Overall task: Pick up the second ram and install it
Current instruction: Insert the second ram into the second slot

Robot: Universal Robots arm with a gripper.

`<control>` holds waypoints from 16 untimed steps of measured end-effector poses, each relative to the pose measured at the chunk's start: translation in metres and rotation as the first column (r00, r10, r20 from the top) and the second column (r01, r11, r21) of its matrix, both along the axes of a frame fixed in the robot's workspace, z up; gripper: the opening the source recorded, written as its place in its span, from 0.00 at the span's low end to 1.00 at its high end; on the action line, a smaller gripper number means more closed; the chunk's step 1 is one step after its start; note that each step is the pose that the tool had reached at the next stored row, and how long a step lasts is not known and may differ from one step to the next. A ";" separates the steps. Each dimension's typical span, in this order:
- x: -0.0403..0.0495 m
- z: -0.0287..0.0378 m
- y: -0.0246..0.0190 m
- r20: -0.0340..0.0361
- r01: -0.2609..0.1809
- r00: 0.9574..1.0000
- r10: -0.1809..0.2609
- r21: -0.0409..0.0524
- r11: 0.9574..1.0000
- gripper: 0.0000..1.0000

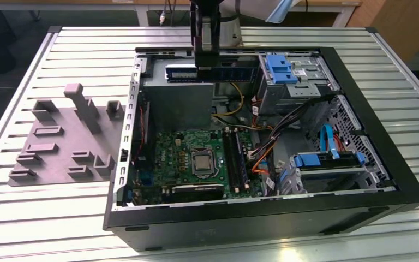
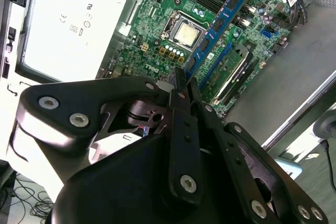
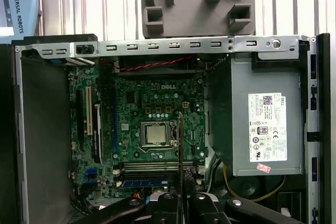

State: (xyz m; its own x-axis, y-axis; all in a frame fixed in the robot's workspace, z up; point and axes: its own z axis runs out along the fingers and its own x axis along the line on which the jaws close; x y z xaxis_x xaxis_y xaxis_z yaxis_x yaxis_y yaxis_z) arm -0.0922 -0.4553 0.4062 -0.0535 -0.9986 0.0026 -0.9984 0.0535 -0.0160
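Note:
My gripper (image 1: 204,66) is shut on the second ram (image 1: 235,72), a long dark stick with a pale label. It hangs level above the far side of the open computer case (image 1: 268,215), over the grey power supply (image 1: 177,106). In the second wrist view the ram (image 2: 220,22) juts out from between the closed fingers of the gripper (image 2: 184,85), above the green motherboard (image 2: 157,35). In the first wrist view the ram (image 3: 181,140) shows edge-on above the gripper (image 3: 181,196). The black memory slots (image 1: 235,161) lie beside the processor (image 1: 201,164); another stick (image 2: 231,65) appears seated in one.
A grey fixture block (image 1: 64,136) with raised posts lies on the slatted table at the exterior view's left. Blue drive bays (image 1: 279,68) (image 1: 326,159) and bundled orange, yellow and blue cables (image 1: 264,155) crowd the case at the exterior view's right.

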 end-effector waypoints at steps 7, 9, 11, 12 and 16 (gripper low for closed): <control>0.0000 0.0000 0.0000 0.000 0.017 1.000 -0.017 0.000 1.000 0.14; 0.0000 0.0000 0.0000 0.000 0.022 1.000 -0.022 0.000 1.000 0.14; 0.0000 0.0000 0.0000 0.000 0.026 1.000 -0.026 0.000 1.000 0.14; 0.0000 0.0000 0.0000 0.000 0.029 1.000 -0.029 0.000 1.000 0.14; 0.0000 0.0000 0.0000 0.000 0.038 0.999 -0.038 0.000 0.999 0.14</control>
State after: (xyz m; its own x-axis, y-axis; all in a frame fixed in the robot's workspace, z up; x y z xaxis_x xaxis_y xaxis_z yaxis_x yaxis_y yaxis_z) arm -0.0922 -0.4553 0.4062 -0.0915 -0.9958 0.0026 -0.9957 0.0915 -0.0160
